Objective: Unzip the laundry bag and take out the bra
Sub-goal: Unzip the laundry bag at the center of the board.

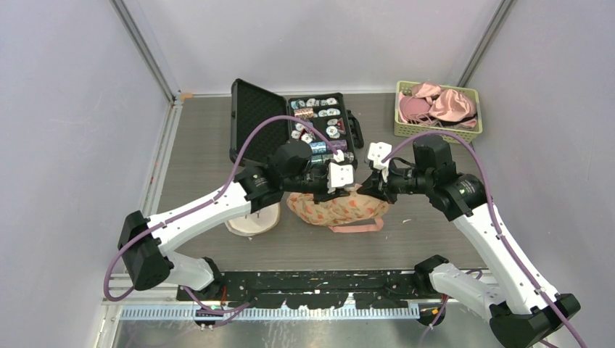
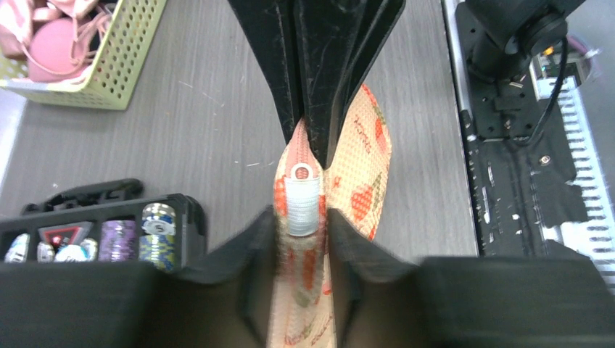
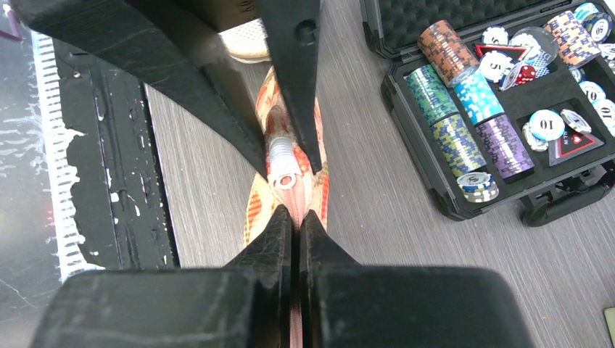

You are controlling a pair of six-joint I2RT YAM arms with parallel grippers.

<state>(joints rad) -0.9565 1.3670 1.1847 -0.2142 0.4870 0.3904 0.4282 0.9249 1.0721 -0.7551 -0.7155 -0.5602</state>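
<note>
Closest to me, the black base plate (image 1: pixel 312 284) edges a grey wood-grain table (image 1: pixel 450 217), boxed in by pale lilac walls (image 1: pixel 72 109) on aluminium posts (image 1: pixel 145 47). I take the black foam-lined poker chip case (image 1: pixel 290 119), lid open, as my landmark; one white chip (image 3: pixel 545 125) in it reads "10". Just on the near side of the case lies the peach mesh laundry bag with red-orange print (image 1: pixel 337 206); I cannot read its lettering. Over it, the right gripper (image 3: pixel 296 217) is pinched tight on the bag's seam ridge. Facing it, the left gripper (image 2: pixel 301 228) has its fingers parted either side of the ribbed white zipper pull (image 2: pixel 301 199). Well right of the case sits a lime plastic lattice basket (image 1: pixel 435 132) of pink padded garments (image 1: pixel 442 101).
</note>
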